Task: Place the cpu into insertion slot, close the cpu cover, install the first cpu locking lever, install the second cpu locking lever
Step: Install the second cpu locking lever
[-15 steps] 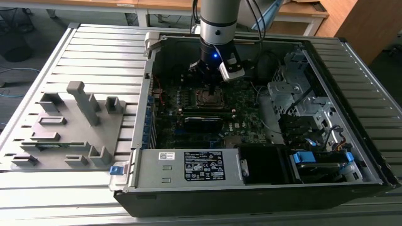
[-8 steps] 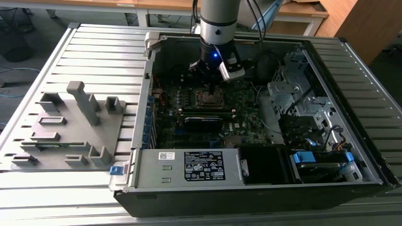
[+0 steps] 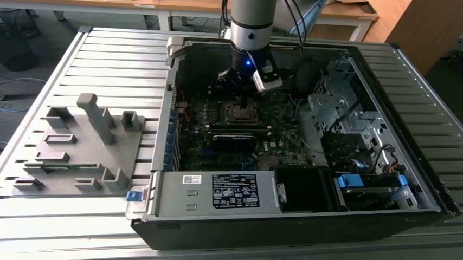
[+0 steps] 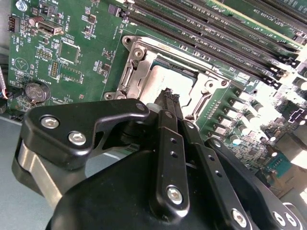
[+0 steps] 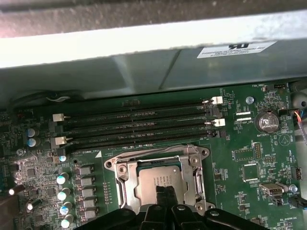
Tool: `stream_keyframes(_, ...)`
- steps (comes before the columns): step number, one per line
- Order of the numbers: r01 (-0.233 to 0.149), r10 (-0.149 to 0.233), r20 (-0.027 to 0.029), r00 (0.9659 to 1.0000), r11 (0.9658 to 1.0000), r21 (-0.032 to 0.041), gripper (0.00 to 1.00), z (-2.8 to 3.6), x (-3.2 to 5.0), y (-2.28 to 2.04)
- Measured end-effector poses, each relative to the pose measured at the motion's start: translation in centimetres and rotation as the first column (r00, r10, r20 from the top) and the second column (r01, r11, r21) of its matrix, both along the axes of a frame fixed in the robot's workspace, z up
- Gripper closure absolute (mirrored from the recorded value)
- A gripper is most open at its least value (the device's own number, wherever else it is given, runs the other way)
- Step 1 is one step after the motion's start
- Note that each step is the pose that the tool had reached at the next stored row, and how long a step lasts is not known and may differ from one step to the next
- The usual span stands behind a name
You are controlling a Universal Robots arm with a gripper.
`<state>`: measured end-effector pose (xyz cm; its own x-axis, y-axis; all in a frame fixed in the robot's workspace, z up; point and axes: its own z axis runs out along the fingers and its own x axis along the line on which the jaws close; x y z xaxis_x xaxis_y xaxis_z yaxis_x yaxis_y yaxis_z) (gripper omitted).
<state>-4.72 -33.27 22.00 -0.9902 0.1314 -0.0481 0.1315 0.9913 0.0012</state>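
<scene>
My gripper [image 3: 244,100] hangs inside the open computer case, straight over the insertion slot [image 3: 241,112] on the green board. In both wrist views the black fingers [image 4: 165,139] stand shut side by side, and the gripper [image 4: 169,95] [image 5: 164,190] has its tips on or just above the cpu [image 4: 160,76] [image 5: 156,179]. The cpu lies flat in the slot with its dull grey top up. The silver cpu cover [image 4: 136,60] [image 5: 125,179] appears to lie flat around it as a frame. The locking levers appear to lie flat along its sides.
Long black memory slots [image 5: 139,127] [image 4: 206,28] run beside the socket, with the case wall [image 5: 144,43] beyond them. A coin battery [image 5: 266,122] and capacitors [image 5: 62,179] flank it. A power supply [image 3: 217,192], a drive cage [image 3: 347,108] and a grey fixture [image 3: 79,141] are also in view.
</scene>
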Motion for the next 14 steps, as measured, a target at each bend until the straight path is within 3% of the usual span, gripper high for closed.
stream_keyframes(14,0.0,0.0,0.0001,1.0,1.0,0.0002,0.89,0.29,0.0,0.0)
